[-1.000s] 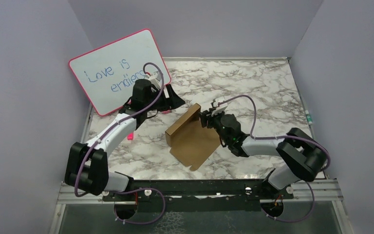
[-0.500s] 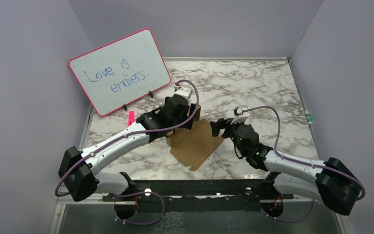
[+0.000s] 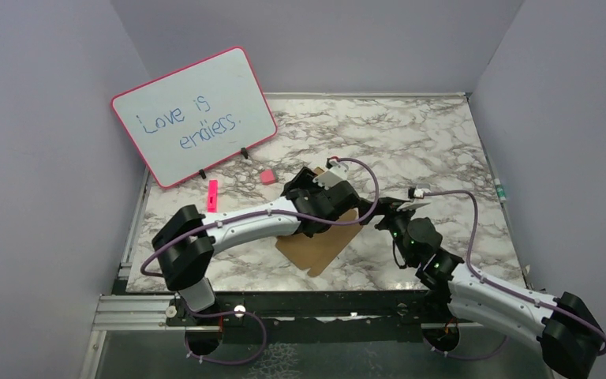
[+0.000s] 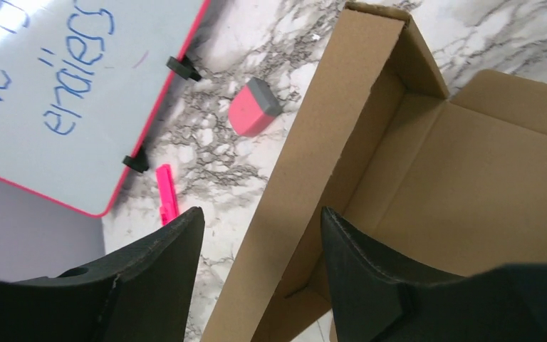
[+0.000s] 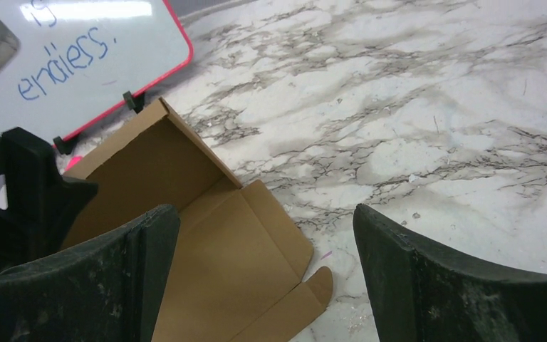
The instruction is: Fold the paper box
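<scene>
Top external: paper box (image 3: 321, 251) on table (image 3: 442, 134) centre, mostly flat, left gripper (image 3: 346, 212) over it. Left wrist: fingers (image 4: 157, 271) part open, straddling one raised side wall (not pinching). Right wrist: right gripper (image 5: 263, 214) wide, empty, hovering over paper box edge. Guessing early stage, most flaps unfolded.

1. White marble-look table (image 3: 410, 134) with grey veins; everything sits on it.
2. Pink-framed whiteboard (image 3: 193, 114) stands tilted at the far left on little black feet.
3. Pink eraser (image 3: 268, 177) and pink marker (image 3: 212, 195) lie just in front of it, apart from each other.
4. Brown cardboard box (image 3: 319, 245) lies mid-table, one wall folded up.
</scene>
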{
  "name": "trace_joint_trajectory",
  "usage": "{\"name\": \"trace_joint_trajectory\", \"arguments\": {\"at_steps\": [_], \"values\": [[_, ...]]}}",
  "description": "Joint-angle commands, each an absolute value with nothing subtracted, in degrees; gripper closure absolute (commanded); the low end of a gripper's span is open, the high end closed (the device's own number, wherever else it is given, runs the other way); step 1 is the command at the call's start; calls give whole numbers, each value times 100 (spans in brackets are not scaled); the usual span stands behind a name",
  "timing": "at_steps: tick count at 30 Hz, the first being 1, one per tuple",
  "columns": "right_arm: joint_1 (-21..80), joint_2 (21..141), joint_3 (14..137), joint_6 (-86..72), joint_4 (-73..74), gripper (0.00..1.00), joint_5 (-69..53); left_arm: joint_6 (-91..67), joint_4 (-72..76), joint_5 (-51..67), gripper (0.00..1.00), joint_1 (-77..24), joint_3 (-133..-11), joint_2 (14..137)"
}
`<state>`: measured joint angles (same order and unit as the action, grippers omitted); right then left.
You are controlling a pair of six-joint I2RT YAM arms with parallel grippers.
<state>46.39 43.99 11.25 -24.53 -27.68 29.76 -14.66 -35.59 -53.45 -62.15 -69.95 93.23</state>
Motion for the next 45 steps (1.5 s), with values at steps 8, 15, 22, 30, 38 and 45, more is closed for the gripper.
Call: {"name": "trace_joint_trajectory", "arguments": {"at_steps": [8,15,22,30,38,45], "values": [[4631,3581,879,-2481,-2518,2,3565,-931,-3719,-7113,60,-6302,-7701,10469],[4632,3377,958,-2327,-2404,2,3496,-923,-3712,-7150,79,-6195,-7731,10427],[4627,3163,1449,-2045,-1755,3,3139,-1308,-3687,-6145,88,-5575,-7482,9990],[4631,3663,2503,-1742,-690,3,2791,-2098,-3090,-3916,88,-4421,-6686,9316],[4630,4885,3776,-1518,183,3,2119,-2696,-1862,-2029,77,-3731,-5686,9098],[4632,5968,4898,-1425,618,7,1181,-3045,-1172,-1279,63,-3641,-5062,8702]]}}
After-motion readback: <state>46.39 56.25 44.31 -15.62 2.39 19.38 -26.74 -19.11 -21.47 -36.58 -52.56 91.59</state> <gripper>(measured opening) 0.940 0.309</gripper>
